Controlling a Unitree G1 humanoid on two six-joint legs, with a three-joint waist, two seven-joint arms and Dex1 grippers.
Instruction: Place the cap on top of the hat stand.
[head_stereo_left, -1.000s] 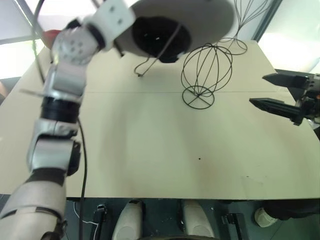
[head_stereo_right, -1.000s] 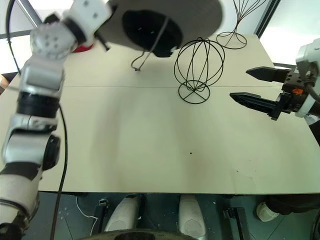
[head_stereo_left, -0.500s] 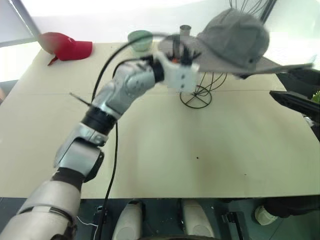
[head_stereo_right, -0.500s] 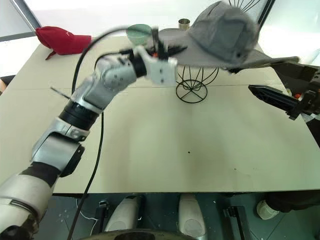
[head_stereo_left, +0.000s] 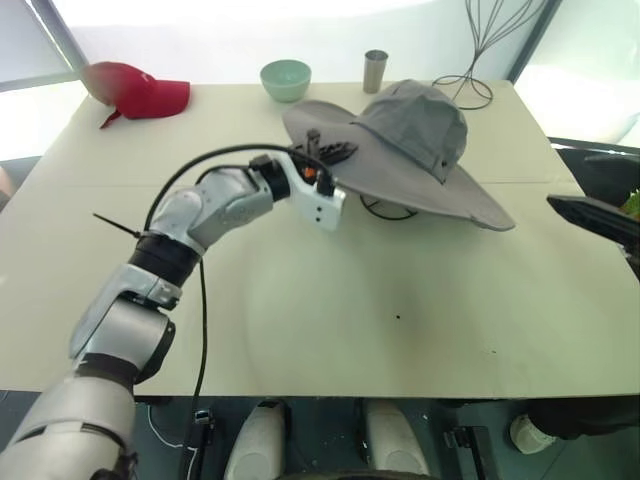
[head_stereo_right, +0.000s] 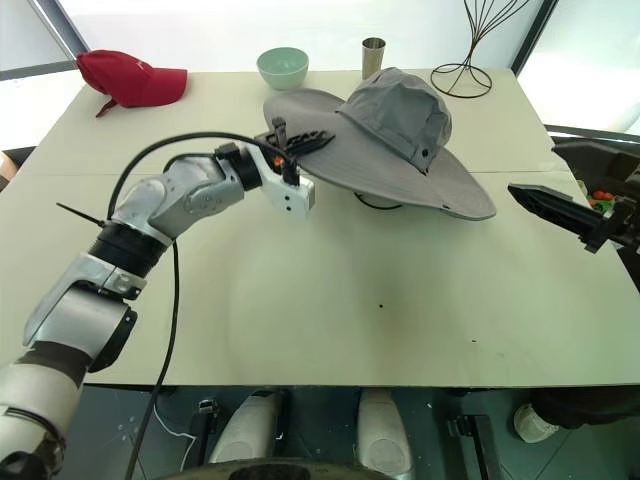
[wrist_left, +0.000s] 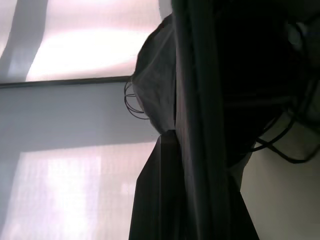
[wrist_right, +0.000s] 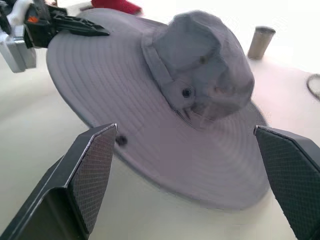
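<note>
Well, my left claw (head_stereo_right: 297, 143) is clamped on the brim of the cap (head_stereo_right: 390, 130), which sits draped over the hat stand (head_stereo_right: 377, 203) on the table (head_stereo_right: 330, 290). Pulling away before unclamping could drag it off; my right claw (head_stereo_right: 570, 190) hangs spread apart.

The left gripper (head_stereo_right: 296, 143) has come down from high up, near the top of the picture, to about the height of the hat stand. It tilted the cap (head_stereo_right: 385, 130) on the way. Before, the cap was tipped up in the air, with its dark inside showing. Now it sits right way up over the hat stand (head_stereo_left: 385, 210), hiding most of it. The right gripper (head_stereo_right: 570, 195) has pulled back toward the table's right edge.
</note>
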